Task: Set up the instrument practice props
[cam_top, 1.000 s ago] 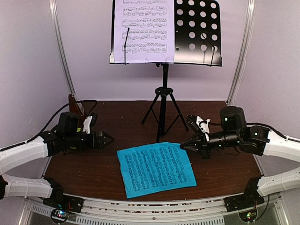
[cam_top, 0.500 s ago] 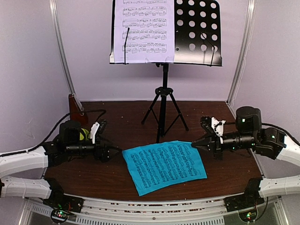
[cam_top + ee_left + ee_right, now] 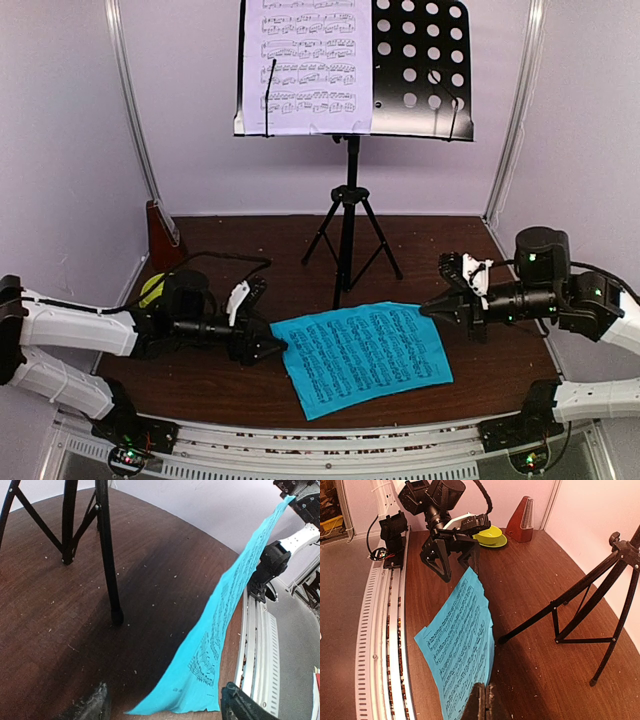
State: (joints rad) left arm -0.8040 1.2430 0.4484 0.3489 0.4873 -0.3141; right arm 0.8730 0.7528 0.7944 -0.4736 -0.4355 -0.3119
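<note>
The black music stand (image 3: 420,65) stands at the back on its tripod (image 3: 347,240), with the white music sheet (image 3: 307,65) on its left half. The cyan music sheet (image 3: 365,355) hangs above the table in front, its right corner lifted. My right gripper (image 3: 430,308) is shut on that corner (image 3: 485,702). My left gripper (image 3: 275,345) is open and low at the sheet's left corner, which lies between its fingertips (image 3: 95,707) in the left wrist view (image 3: 165,710). The brown metronome (image 3: 160,232) stands at the far left wall.
A lime-green bowl (image 3: 152,290) sits behind my left arm, near the metronome (image 3: 524,526). The tripod legs (image 3: 107,555) spread just beyond the cyan sheet (image 3: 225,615). A metal rail (image 3: 320,440) runs along the table's near edge.
The right gripper has drawn the cyan sheet to the right and lifted its corner. The left arm has swung right and low, reaching the sheet's left corner.
</note>
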